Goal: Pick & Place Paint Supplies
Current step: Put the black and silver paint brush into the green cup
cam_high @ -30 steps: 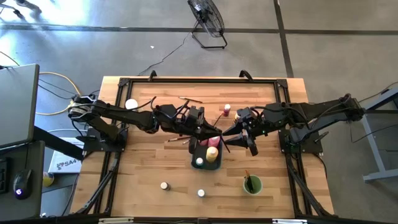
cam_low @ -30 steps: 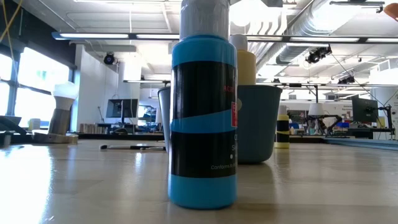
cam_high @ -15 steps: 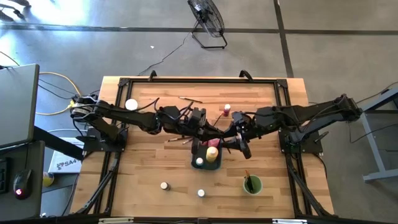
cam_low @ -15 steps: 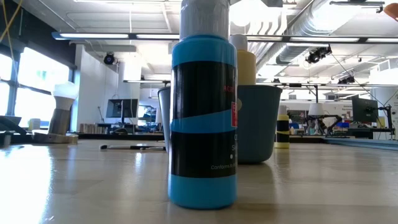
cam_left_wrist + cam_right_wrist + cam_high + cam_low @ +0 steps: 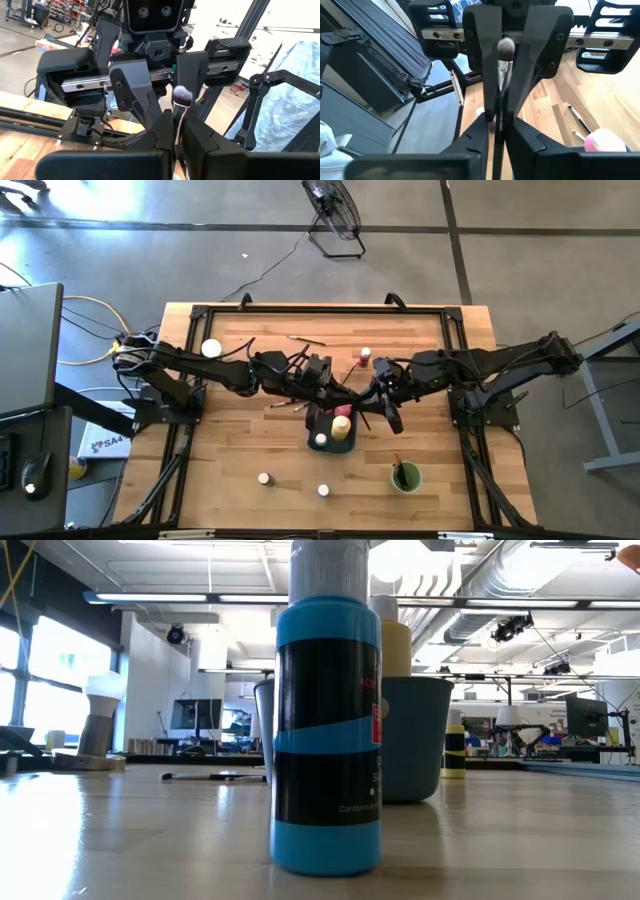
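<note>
Low view — blue bottle (image 5: pixel 327 730) stands before tray (image 5: pixel 415 737), both arms out of view.

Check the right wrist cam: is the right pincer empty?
No: in the right wrist view a paintbrush with a round bristle head stands clamped between the right pincer fingers, and the left pincer also grips it.

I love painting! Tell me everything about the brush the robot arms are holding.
The brush has a fluffy, rounded, pale grey tuft, a shiny metal collar below it and a thin stem. It is pinched between the left gripper and the right gripper, both closed on it, above the tray mid-table.
</note>
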